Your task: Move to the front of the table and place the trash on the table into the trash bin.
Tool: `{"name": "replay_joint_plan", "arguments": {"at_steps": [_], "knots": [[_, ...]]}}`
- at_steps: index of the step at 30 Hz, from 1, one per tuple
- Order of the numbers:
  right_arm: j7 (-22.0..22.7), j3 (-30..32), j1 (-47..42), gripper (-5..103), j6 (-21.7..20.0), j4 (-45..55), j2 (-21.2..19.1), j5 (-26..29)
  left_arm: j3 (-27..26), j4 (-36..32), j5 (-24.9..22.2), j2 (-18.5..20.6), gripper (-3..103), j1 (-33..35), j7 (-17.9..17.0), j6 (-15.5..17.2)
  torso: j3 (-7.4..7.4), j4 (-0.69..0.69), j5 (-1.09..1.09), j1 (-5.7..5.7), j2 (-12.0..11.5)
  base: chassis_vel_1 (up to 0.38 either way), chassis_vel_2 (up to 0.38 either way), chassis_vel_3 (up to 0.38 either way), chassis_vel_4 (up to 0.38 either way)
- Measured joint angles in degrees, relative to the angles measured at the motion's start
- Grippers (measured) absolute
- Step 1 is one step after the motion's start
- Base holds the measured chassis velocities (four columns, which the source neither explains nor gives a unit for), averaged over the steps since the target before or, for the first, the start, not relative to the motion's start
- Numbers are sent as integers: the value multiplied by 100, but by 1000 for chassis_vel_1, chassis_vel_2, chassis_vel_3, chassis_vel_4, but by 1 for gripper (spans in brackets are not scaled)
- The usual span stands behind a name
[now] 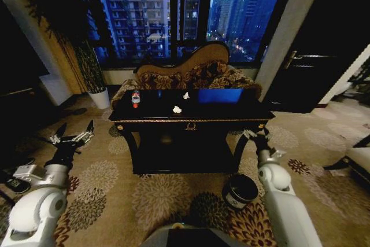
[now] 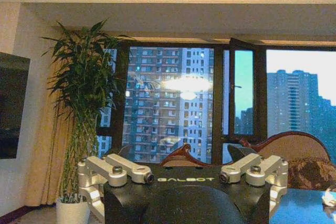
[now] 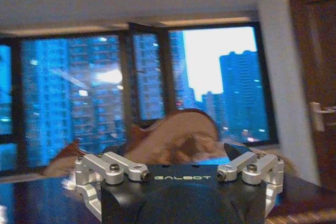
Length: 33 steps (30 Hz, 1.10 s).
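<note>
The black table (image 1: 191, 121) with gold trim stands straight ahead, in front of a patterned sofa. On its top lie the trash items: a small bottle with a red label (image 1: 136, 98) at the left, one white paper wad (image 1: 177, 109) near the middle and another (image 1: 186, 95) just behind it. The black trash bin (image 1: 240, 191) stands on the carpet by the table's front right leg. My left gripper (image 1: 75, 128) hovers open over the carpet, left of the table. By the table's front right corner, above the bin, my right gripper (image 1: 257, 133) is open and holds nothing.
A blue panel (image 1: 219, 95) lies on the table's right half. A potted plant (image 1: 98, 93) stands at the back left by the window. A dark door (image 1: 300, 67) is at the right. A chair edge (image 1: 358, 160) shows at the far right. Patterned carpet lies open before the table.
</note>
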Motion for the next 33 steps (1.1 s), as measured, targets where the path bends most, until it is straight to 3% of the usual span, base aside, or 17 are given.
{"name": "replay_joint_plan", "arguments": {"at_steps": [1,5,20,33], "knots": [[-1,-77,-13,100,-201,201,-8,16,0,1,0,0,100,-3,-2,0,0,1,0,0,0,0,0,0,0],[-1,-183,-105,100,-357,290,16,-227,0,32,1,-3,100,-4,-2,-8,0,0,1,0,0,0,0,0,0],[-2,-286,-131,100,-340,94,67,-389,84,71,93,-58,100,-91,10,7,0,0,1,-1,1,-26,31,27,-25],[-3,-345,-63,100,-338,64,49,-414,92,60,106,-88,100,-85,13,31,1,0,3,1,-1,-230,236,228,-231]]}}
